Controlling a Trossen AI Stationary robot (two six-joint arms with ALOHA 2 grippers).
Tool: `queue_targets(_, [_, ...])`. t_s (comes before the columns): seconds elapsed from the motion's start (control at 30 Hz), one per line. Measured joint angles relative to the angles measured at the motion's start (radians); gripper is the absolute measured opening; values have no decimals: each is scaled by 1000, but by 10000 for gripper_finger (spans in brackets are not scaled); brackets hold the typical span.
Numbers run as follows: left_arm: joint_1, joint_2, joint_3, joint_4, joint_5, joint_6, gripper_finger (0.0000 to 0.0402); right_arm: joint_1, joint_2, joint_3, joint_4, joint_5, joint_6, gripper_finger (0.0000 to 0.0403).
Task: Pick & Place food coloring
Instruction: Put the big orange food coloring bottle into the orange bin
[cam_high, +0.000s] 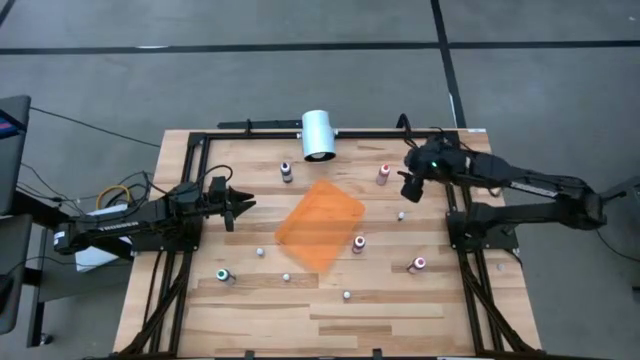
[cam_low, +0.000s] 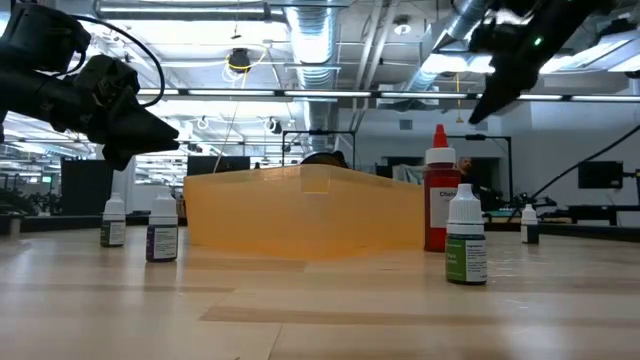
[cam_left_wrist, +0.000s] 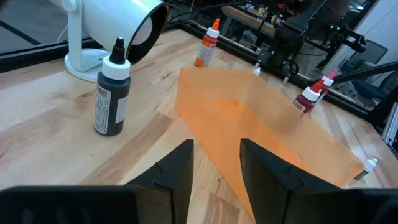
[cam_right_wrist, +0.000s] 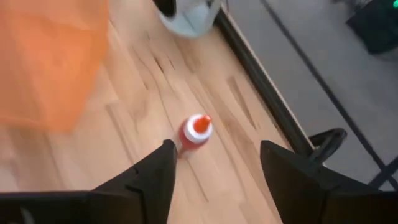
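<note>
The orange bin (cam_high: 321, 224) is standing mid-table with the food coloring bottles scattered around it, and the right gripper (cam_high: 411, 185) is hanging over the far right corner with its fingers spread and gripping nothing. The red-topped bottle (cam_high: 384, 173) is standing upright just beside it, toward the bin, so the right arm looks nearer. The left gripper (cam_high: 238, 203) is waiting part-open and empty, pointing at the bin's left edge.
</note>
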Motion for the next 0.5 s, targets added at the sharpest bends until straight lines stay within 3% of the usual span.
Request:
queue_targets(0.23, [0,0,0,0,0,0,122,-159,128,0,26,-163,-142,227])
queue_targets(0.5, [0,0,0,0,0,0,122,-245,269,0,129,-337,-206,225])
